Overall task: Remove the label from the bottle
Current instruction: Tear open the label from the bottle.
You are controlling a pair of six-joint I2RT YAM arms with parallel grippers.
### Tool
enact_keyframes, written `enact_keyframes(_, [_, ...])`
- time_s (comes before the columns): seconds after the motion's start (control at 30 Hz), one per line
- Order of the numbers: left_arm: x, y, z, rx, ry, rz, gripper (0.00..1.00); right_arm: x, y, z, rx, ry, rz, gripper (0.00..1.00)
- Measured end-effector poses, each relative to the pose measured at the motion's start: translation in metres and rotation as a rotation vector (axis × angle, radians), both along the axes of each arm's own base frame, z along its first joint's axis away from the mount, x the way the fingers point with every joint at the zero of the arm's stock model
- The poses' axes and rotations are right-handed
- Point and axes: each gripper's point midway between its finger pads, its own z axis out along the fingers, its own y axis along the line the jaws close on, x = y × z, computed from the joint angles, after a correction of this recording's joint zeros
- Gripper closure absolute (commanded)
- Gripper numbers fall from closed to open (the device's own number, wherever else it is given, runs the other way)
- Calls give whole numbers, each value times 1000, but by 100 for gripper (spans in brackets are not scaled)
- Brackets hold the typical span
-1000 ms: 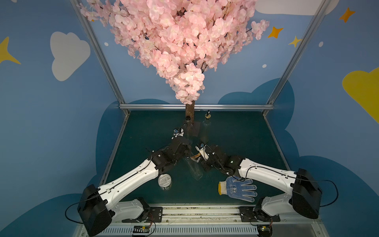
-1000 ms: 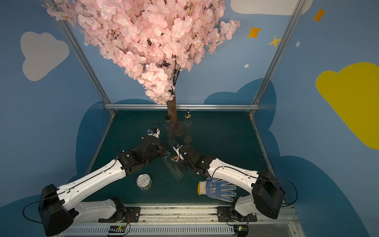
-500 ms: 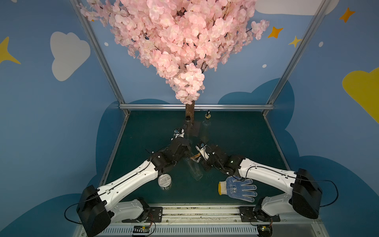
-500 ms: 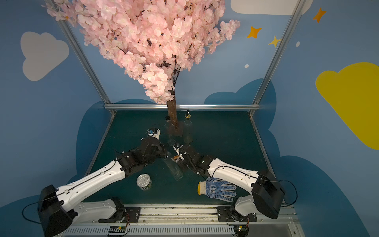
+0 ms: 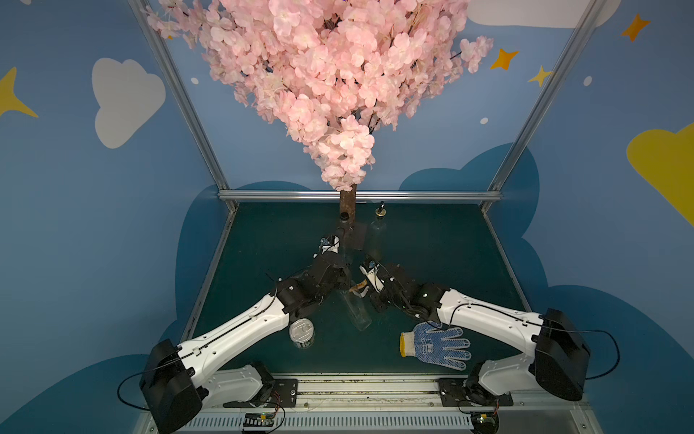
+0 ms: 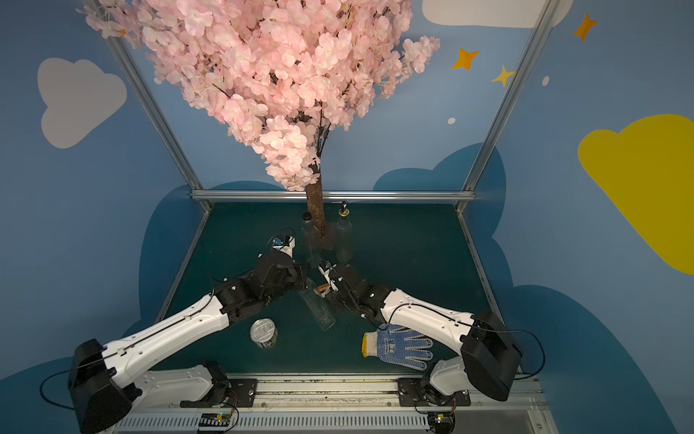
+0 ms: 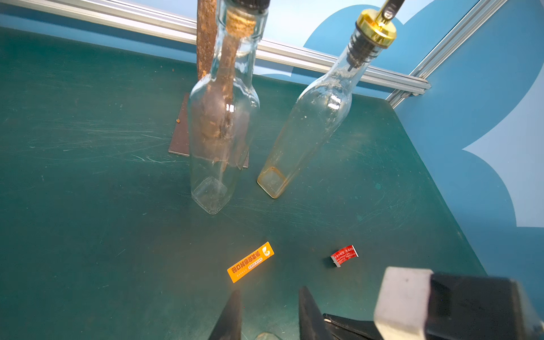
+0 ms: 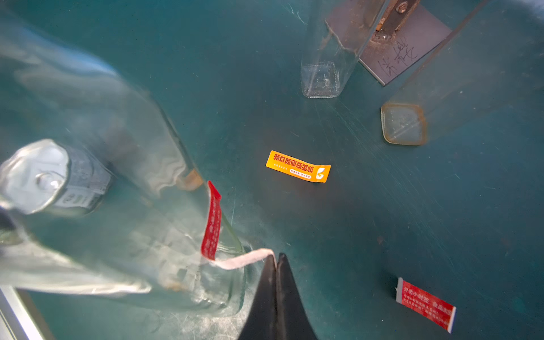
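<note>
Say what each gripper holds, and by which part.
The right gripper pinches the peeled end of the red paper label; the left gripper grips the clear glass bottle, apparently at its neck.

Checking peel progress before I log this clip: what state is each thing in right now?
held bottle: tilted, neck gripped by left gripper, shut
red label: partly peeled, free end pinched by right gripper, shut
orange label: loose, flat on table
loose red label: lying on table
corked bottle: upright, stoppered
spout bottle: upright, pourer fitted
can: upright, lid unopened
glove: lying flat
</note>
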Motion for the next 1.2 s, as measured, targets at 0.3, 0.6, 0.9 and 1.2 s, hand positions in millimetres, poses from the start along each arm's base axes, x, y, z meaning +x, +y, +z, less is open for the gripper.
enact_keyframes(0.3, [-1, -2, 1, 4, -5, -17, 98, 3, -3, -1, -3, 3, -11, 100])
enact_keyframes(0.6, [-1, -4, 2, 7, -10, -32, 98, 5, -5, -1, -2, 4, -16, 100])
enact_keyframes(0.9, [-2, -9, 2, 8, -26, -53, 98, 6, -6, -1, -2, 5, -20, 100])
enact_keyframes(1.2, [-4, -12, 4, 6, -43, -72, 98, 8, -7, -1, -3, 6, -27, 100])
